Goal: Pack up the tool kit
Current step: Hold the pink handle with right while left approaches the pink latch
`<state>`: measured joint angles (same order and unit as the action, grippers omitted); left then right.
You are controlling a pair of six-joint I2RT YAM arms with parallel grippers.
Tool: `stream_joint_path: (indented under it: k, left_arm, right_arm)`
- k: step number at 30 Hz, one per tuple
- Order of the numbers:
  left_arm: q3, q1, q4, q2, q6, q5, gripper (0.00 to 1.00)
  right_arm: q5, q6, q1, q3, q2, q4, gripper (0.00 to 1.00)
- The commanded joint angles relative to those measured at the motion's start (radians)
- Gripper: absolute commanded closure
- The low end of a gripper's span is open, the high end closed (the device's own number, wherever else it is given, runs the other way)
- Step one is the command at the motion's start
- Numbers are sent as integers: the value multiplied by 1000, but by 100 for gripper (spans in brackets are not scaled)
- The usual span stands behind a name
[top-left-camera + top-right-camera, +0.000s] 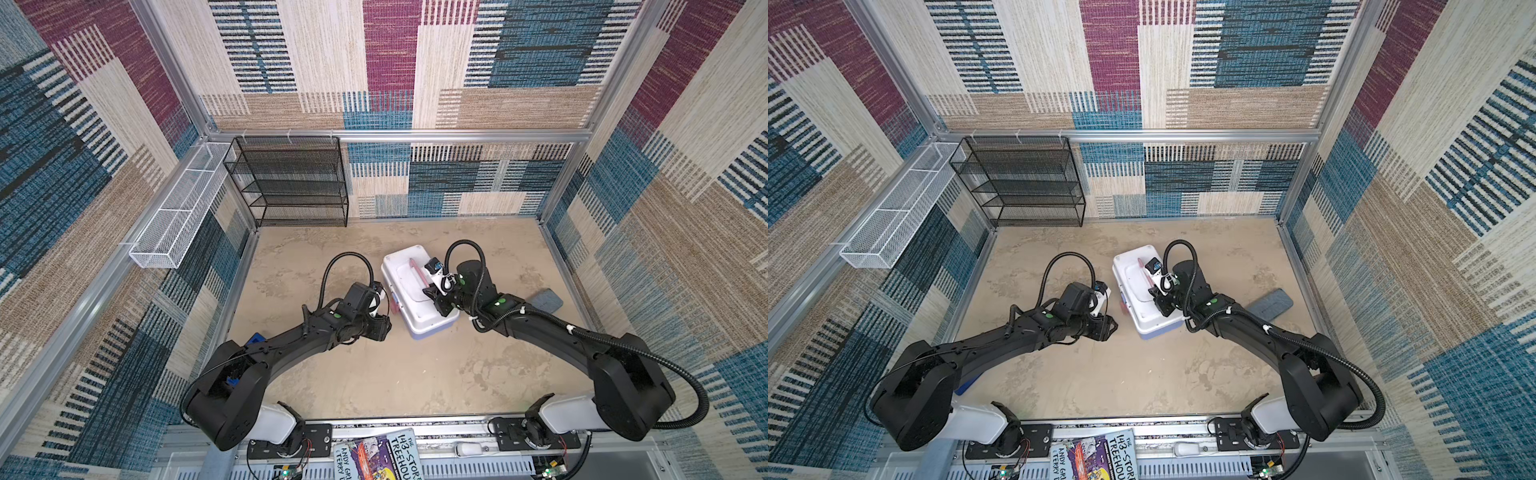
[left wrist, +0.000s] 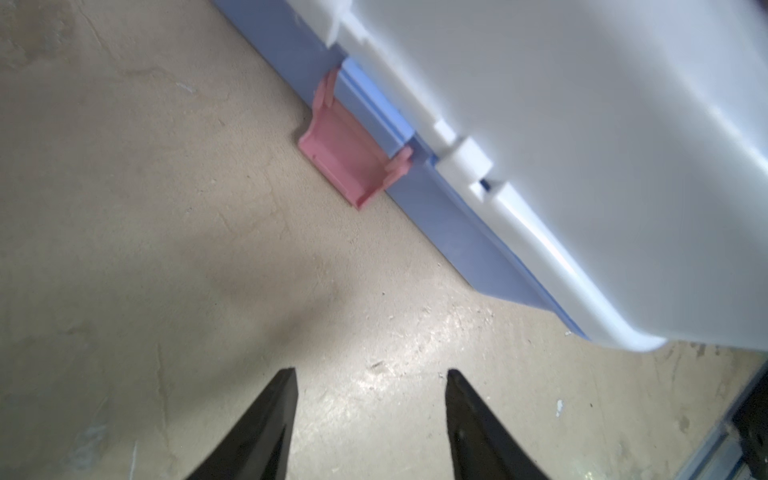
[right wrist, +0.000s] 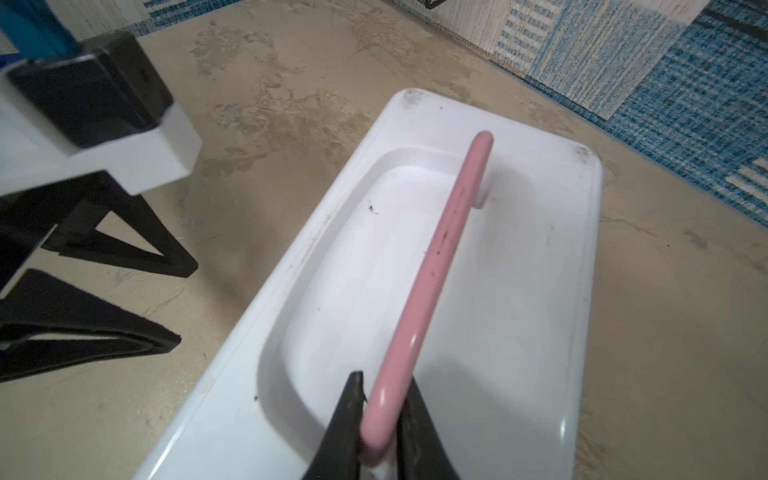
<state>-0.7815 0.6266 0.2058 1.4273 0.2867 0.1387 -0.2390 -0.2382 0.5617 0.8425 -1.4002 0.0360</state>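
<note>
Right hand point(image 3: 383, 384) clamps the pink handle point(image 3: 440, 257) atop the toolbox point(image 3: 519, 291). Left hand point(image 2: 372, 376), fingers apart and empty, has the pink latch point(image 2: 340, 158) ahead of it, untouched.

White lid point(image 3: 519, 291), pink handle point(image 3: 440, 257) and latch point(image 2: 338, 160), light-blue base point(image 2: 440, 232); mottled tan floor point(image 1: 374, 374); walls point(image 1: 324, 62) striped patchwork blue, maroon, beige; black rack point(image 1: 291, 183).

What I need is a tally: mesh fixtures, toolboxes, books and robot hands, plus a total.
Mesh fixtures: 2, black rack and white basket
Toolboxes: 1, toolbox
Books: 1, book
Robot hands: 2, left hand open, right hand closed on the pink handle
Total: 6
</note>
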Motion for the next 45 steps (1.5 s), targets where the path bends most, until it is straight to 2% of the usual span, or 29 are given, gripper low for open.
stream_joint_path:
  k: [1, 11, 15, 19, 28, 31, 35, 37, 45]
  left_arm:
    - [6, 2, -31, -10, -10, 11, 39]
    - [71, 19, -51, -81, -10, -22, 39]
    - [99, 24, -57, -106, -12, -25, 39]
    - [125, 29, -64, -129, -11, -37, 39]
    - [184, 56, -90, -158, 10, -82, 39]
    - [208, 71, -129, -160, 19, -93, 39]
    - [221, 98, -164, -154, 30, -129, 38]
    - [221, 115, -172, -149, 33, -152, 34]
    - [221, 190, -206, -85, 49, -227, 23]
  right_arm:
    - [-122, -45, 3, -1, 20, -13, 90]
    - [-162, -69, 3, -3, 17, 2, 91]
    - [-109, -60, 3, -15, -3, -7, 87]
    - [-97, -31, 3, -24, -13, -20, 76]
    - [-62, 42, 3, -49, 51, -81, 63]
    - [-42, 72, 3, -64, 70, -100, 56]
    - [-13, 101, 3, -85, 94, -125, 37]
    - [-4, 112, 3, -93, 102, -134, 31]
    - [72, 152, 3, -117, 130, -164, 26]
